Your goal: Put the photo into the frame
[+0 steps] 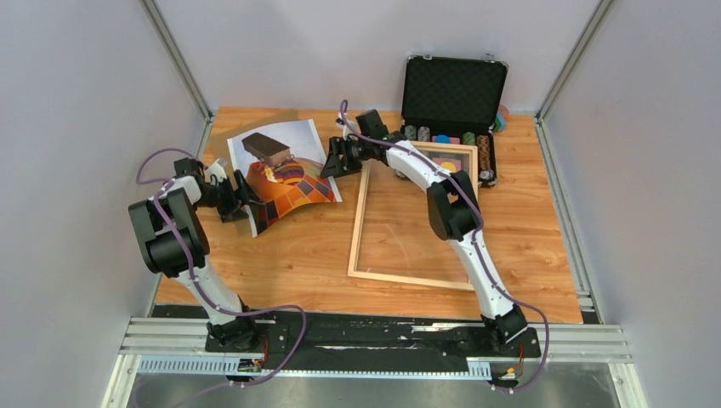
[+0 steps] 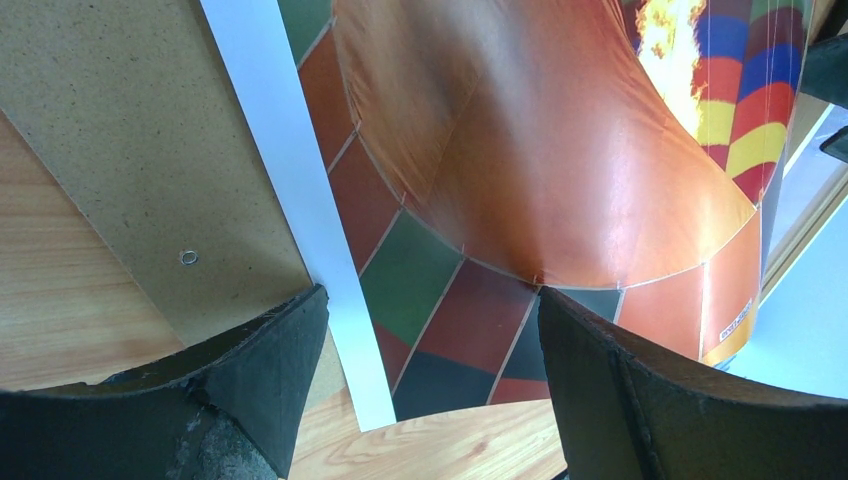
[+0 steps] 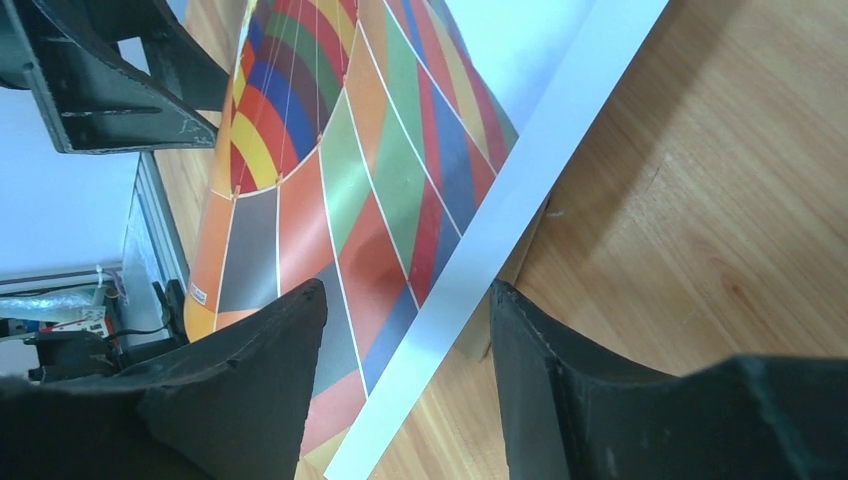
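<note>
Photo (image 1: 287,174) lies picture-side up on the brown backing board (image 1: 242,123) at the back left of the table (image 1: 298,255), bowed upward through its middle and apart from the frame (image 1: 360,212), which lies flat to its right. At the near-left edge the left gripper (image 1: 246,200) stands with its jaws spread wide; its wrist view shows the white border just ahead of the gap, nothing pinched. At the opposite edge the right gripper (image 1: 330,163) has its jaws partly apart, the border running between its fingers (image 3: 250,400) with no clamp visible. The step looks like taking hold at both edges, so each jaw should probably close only on the paper margin, not the backing board beneath, and both together, since pushing inward would deepen the bow and risk a crease. Once held, gentle outward tension should flatten the sheet before it is carried across and lowered square into the frame's opening, which the right arm (image 1: 417,170) overhangs
</note>
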Robot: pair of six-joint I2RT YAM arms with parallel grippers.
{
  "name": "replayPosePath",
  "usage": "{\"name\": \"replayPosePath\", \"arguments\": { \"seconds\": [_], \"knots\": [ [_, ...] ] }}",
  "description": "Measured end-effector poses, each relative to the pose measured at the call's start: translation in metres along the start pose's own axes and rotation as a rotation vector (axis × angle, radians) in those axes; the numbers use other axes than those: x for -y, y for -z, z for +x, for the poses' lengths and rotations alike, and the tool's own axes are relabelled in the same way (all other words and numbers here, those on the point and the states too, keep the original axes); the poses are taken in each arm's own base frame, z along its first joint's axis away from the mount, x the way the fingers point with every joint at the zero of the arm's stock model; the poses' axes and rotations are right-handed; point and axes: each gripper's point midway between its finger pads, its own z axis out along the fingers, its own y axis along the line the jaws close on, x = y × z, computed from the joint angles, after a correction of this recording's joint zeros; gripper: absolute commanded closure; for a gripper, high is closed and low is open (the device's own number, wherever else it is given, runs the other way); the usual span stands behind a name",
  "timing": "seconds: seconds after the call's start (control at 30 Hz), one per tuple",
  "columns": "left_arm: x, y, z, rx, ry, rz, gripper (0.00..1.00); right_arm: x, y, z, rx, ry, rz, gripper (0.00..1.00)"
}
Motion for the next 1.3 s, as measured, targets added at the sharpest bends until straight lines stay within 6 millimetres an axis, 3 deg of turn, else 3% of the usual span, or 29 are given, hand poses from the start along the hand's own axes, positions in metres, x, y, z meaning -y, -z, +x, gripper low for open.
{"name": "replayPosePath", "arguments": {
  "seconds": [0.8,1.3],
  "knots": [
    [0.001,0.0,0.0,0.0,-0.001,0.007,0.13,-0.004,0.004,0.012,-0.024,-0.228,-0.099,0.4],
    [0.004,-0.002,0.0,-0.002,-0.004,0.026,0.13,-0.019,0.002,0.01,-0.031,-0.248,-0.153,0.53]
  ]
}}
